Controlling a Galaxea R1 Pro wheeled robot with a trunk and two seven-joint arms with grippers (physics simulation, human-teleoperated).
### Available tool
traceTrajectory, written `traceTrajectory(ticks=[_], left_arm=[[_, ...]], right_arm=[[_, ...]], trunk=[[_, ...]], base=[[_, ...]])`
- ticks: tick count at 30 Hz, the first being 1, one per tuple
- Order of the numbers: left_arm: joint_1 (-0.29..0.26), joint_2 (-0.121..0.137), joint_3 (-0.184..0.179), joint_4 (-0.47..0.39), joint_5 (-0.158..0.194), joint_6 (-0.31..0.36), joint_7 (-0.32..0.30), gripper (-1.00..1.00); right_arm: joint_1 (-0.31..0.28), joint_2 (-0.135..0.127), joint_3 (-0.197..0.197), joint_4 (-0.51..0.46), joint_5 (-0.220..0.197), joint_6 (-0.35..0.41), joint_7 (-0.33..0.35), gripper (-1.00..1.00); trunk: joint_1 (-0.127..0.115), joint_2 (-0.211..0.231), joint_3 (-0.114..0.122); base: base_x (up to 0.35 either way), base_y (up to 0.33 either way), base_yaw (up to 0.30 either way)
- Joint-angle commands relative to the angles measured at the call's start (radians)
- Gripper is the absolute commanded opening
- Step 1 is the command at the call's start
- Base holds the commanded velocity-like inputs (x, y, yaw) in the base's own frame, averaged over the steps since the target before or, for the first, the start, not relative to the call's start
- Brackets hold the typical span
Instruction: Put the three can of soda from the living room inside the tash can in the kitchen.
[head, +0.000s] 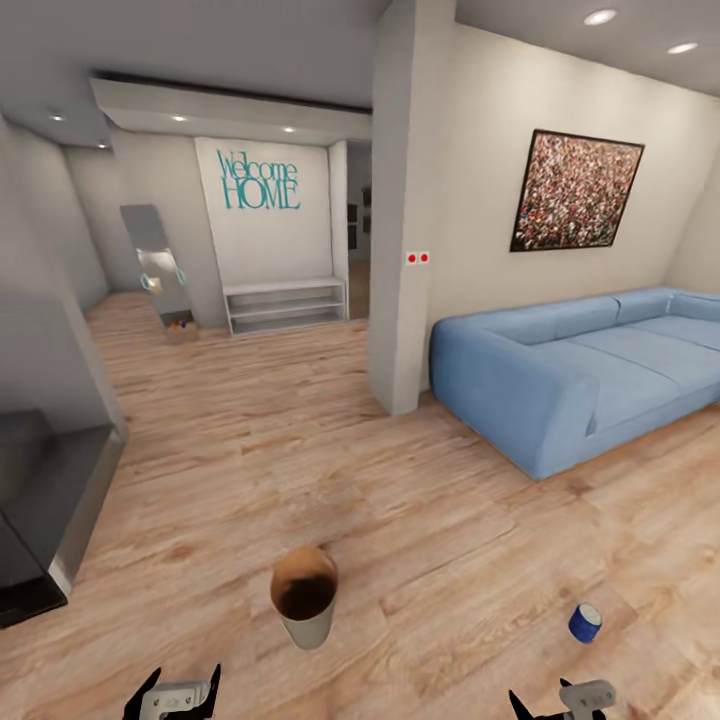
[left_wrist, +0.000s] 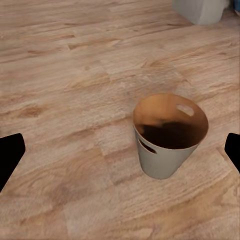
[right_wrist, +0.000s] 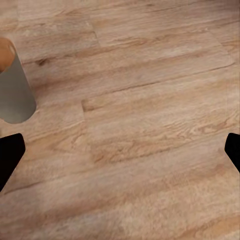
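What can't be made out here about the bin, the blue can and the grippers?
- Bin: its bottom is lost in dark shadow in the head and left wrist views, so any contents are unreadable.
- Blue can: too small in the head view to read a label.
- Left gripper and right gripper: cut off by the head view's bottom edge.
- Mirror's base items: too small to identify.
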Motion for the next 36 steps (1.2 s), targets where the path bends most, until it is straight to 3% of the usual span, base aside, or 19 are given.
traceTrajectory(ticks=[1, 29, 36], left_arm=[[0.000, 0.000, 0.000, 0.000, 0.000, 0.000, 0.000, 1.00], [0.001, 0.000, -0.001, -0.004, 0.001, 0.000, 0.000, 1.00], [0.000, 0.000, -0.001, -0.005, 0.001, 0.000, 0.000, 1.00]], right_arm=[[0.000, 0.000, 0.000, 0.000, 0.000, 0.000, 0.000, 1.00], [0.000, 0.000, 0.000, 0.001, 0.000, 0.000, 0.000, 1.00], [0.000, 0.000, 0.020, 0.001, 0.000, 0.000, 0.000, 1.00]], trunk=[[0.000, 0.000, 0.000], [0.000, 0.000, 0.000], [0.000, 0.000, 0.001]], base=[[0.257, 0.186, 0.249], [0.230, 0.152, 0.254], [0.221, 0.138, 0.256]])
